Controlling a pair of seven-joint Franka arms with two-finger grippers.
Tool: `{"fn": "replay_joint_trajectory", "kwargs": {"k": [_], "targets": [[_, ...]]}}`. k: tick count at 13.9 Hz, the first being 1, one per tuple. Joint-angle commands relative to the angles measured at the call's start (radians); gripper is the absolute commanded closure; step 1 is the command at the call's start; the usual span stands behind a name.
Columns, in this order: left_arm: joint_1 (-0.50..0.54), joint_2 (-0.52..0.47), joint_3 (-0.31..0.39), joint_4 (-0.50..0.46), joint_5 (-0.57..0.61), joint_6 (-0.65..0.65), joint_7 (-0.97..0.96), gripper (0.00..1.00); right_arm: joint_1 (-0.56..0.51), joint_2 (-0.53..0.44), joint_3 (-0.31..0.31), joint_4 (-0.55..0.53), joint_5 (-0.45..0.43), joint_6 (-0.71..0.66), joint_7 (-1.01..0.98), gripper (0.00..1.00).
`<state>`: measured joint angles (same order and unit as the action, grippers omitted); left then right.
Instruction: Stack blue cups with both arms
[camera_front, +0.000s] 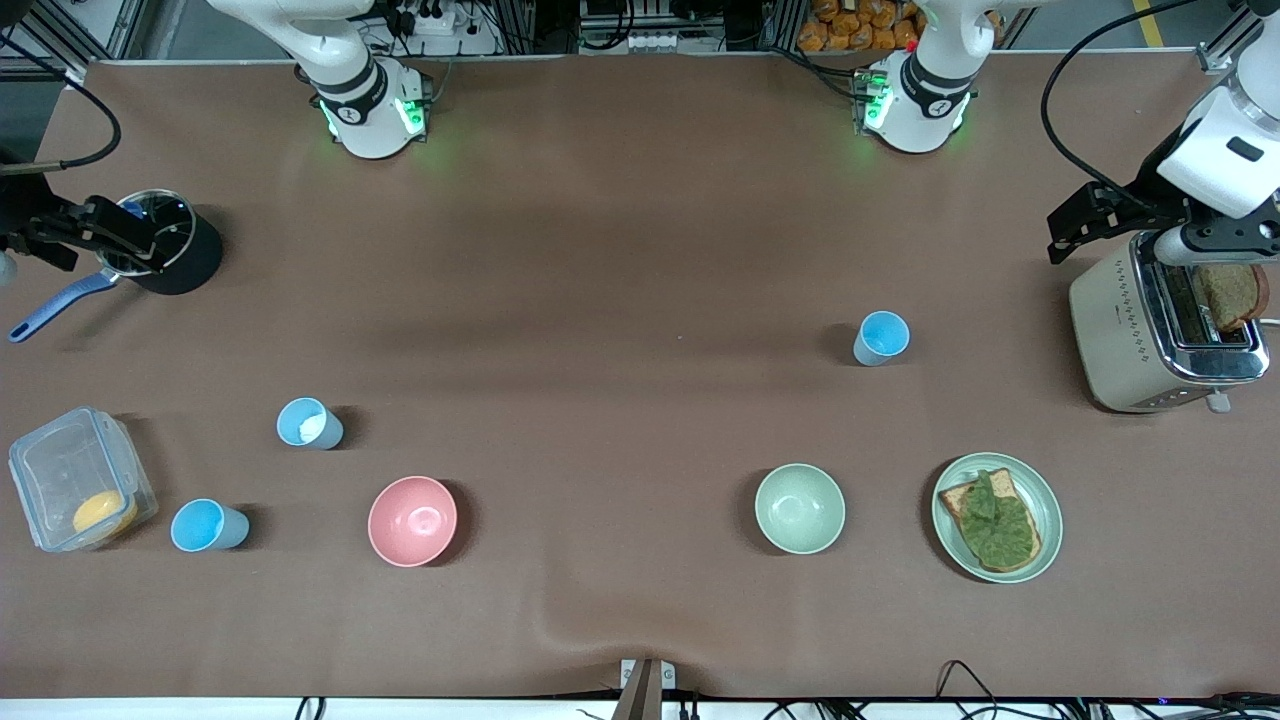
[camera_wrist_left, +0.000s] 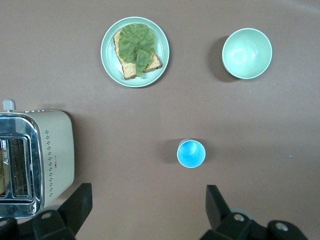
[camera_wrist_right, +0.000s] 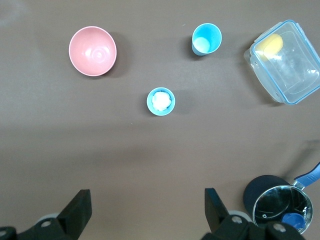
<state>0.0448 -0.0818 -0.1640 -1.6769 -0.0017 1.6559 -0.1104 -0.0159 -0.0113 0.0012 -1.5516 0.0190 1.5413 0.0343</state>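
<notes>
You have both grippers up in the air with nothing in them. Your left gripper (camera_wrist_left: 145, 210) hangs over the toaster (camera_front: 1165, 330) at the left arm's end of the table; in the left wrist view its two fingers (camera_wrist_left: 75, 205) stand spread wide, touching nothing. Your right gripper (camera_wrist_right: 145, 212) hangs over the steel saucepan (camera_front: 160, 240) with the blue handle at the right arm's end; its fingers (camera_wrist_right: 77, 210) are spread just as wide and hold nothing.

You have three blue cups, all upright on the brown table (camera_front: 620, 260) and all apart from one another. One cup (camera_front: 881, 338) stands alone toward the left arm's end, farther from the front camera than the pale green bowl (camera_front: 799, 508). The other two are toward the right arm's end: a cup with something white inside (camera_front: 308, 423), and another cup (camera_front: 206, 526) nearer the front camera, just beside the clear plastic box (camera_front: 80, 478) with a yellow thing in it. The pink bowl (camera_front: 412, 520) sits near those two cups.

A plate (camera_front: 1040, 495) with bread and a green leaf lies beside the pale green bowl, and a slice of bread (camera_front: 1228, 295) sticks up from the toaster.
</notes>
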Motion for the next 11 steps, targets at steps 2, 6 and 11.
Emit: {"fn": "replay_joint_trajectory", "kwargs": {"k": [2, 6, 11], "targets": [[0.007, -0.009, -0.011, -0.001, 0.011, -0.005, -0.017, 0.00, -0.032, 0.010, 0.017, 0.031, 0.015, -0.023, 0.003, 0.00], [0.001, -0.009, -0.014, 0.006, 0.011, -0.005, -0.017, 0.00, -0.032, 0.010, 0.017, 0.033, 0.015, -0.023, 0.003, 0.00], [0.004, -0.009, -0.015, 0.005, 0.011, -0.016, -0.041, 0.00, -0.029, 0.010, 0.017, 0.034, 0.012, -0.023, 0.001, 0.00]]}}
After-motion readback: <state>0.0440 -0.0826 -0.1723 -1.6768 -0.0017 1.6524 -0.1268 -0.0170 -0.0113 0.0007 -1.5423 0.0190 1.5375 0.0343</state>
